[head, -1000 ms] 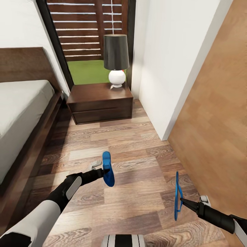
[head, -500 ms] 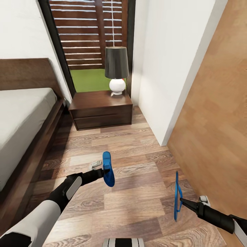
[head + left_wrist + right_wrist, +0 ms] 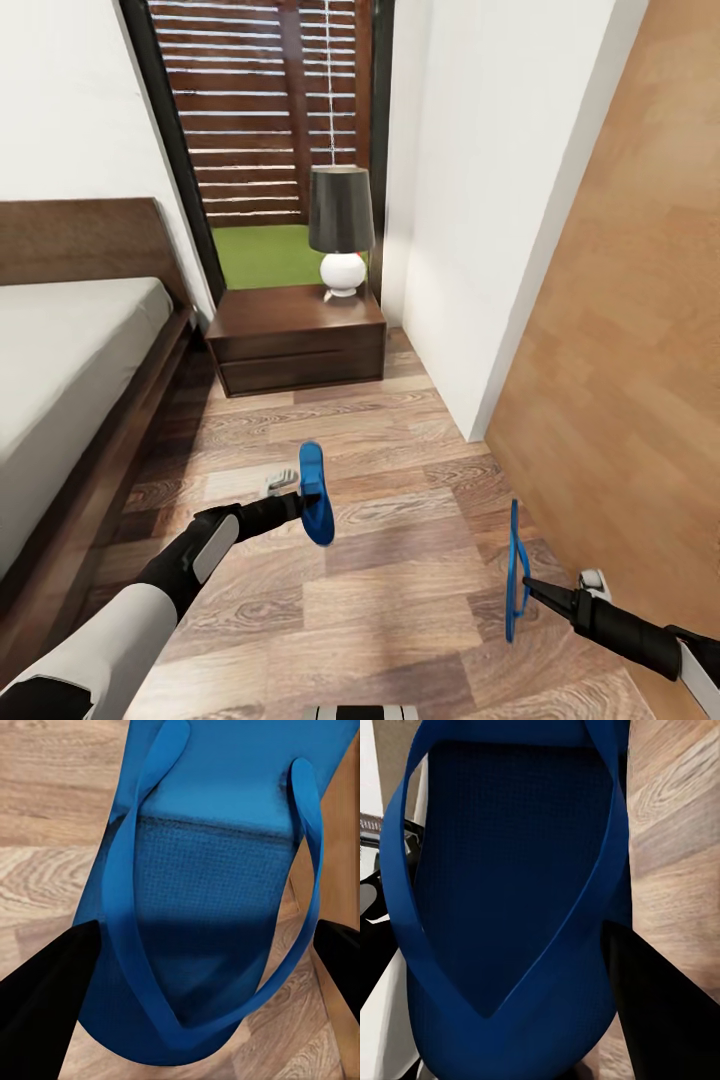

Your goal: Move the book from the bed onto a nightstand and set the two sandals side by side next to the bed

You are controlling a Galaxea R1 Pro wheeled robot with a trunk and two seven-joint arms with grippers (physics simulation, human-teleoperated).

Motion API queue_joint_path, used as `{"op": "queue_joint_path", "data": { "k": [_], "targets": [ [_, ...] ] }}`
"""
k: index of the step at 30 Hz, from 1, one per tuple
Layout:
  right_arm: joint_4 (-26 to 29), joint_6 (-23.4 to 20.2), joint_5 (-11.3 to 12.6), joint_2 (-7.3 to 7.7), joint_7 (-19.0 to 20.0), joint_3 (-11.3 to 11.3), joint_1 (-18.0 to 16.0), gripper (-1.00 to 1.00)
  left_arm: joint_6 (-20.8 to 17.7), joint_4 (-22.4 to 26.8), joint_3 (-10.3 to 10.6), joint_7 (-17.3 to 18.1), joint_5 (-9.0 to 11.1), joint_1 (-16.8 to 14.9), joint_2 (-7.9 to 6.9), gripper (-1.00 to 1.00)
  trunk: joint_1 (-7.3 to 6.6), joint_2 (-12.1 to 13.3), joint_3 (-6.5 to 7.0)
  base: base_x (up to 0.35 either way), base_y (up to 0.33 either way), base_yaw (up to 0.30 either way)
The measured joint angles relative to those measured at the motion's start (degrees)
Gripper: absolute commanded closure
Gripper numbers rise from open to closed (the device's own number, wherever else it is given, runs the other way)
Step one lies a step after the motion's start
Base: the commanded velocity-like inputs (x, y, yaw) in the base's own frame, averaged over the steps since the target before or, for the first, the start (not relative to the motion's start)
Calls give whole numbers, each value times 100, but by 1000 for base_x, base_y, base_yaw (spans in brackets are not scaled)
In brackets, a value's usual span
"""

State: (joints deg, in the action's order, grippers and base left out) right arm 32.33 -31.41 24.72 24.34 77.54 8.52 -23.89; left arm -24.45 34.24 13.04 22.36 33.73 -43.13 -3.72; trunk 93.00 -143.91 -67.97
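Bare floor [image 3: 400,560] lies between bed [image 3: 70,400] and wall [image 3: 480,200].

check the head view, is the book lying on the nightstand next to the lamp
No, the nightstand carries only the lamp on its glossy top.

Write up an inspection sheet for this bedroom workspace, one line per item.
Surface: brown wood-plank floor beside the bed.
Job's things: one blue sandal in the left gripper, the other sandal in the right gripper, both held off the floor; nightstand at the bed's head; book nothing seen.
Clutter: lamp on the nightstand.
Grippers: both shut on a sandal.
Cables: nothing seen.
Surroundings: white wall, wooden panel, window with slatted fence.
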Motion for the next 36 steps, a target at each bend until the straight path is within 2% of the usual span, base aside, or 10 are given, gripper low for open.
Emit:
{"op": "queue_joint_path", "data": {
  "k": [14, 17, 22, 25, 28, 31, 32, 33, 34, 36],
  "targets": [
    [-22, 34, -30, -8, -38, -5, 0, 100, -3, -14, 4, -1, -7, 0, 126, 100, -36, 19, 310, 0, 0, 0],
    [-52, 55, -40, -18, -60, -15, 0, 100, -8, -72, 9, -4, -10, 1, 206, 100, -44, 23, 377, 0, 0, 0],
    [-135, 90, -54, -190, -68, -27, 1, 100, 11, -651, 19, -23, -46, 1, 275, 100, -56, 30, 487, 0, 0, 0],
    [-339, 182, -61, -322, -71, -32, 1, 100, 34, -1171, 84, -24, -64, 1, 284, 100, -64, 34, 554, 0, 0, 0],
    [-716, 437, -68, -383, -72, -47, 1, 100, 73, -1645, 248, -23, -66, 1, 286, 100, -72, 38, 620, 0, 0, 0],
    [-1305, 976, -67, -404, -76, -74, 3, 100, 234, -2045, 467, 23, -81, 28, 275, 100, -79, 42, 686, 0, 0, 0],
    [-1674, 1371, -92, -411, -74, -69, 4, 100, 463, -2258, 525, 196, -78, 152, 271, 100, -82, 43, 708, 0, 0, 0],
    [-1866, 1571, -87, -413, -75, -67, 3, 100, 636, -2364, 572, 328, -109, 262, 268, 100, -84, 45, 730, 0, 0, 0],
    [-1954, 1664, -83, -415, -75, -48, 1, 100, 728, -2405, 537, 397, -90, 314, 268, 100, -87, 46, 753, 0, 0, 0],
    [-2236, 1975, -50, -418, -79, -95, 2, 100, 1136, -2532, 601, 593, -110, 501, 259, 100, -92, 49, 797, 0, 0, 0]
  ]
}}
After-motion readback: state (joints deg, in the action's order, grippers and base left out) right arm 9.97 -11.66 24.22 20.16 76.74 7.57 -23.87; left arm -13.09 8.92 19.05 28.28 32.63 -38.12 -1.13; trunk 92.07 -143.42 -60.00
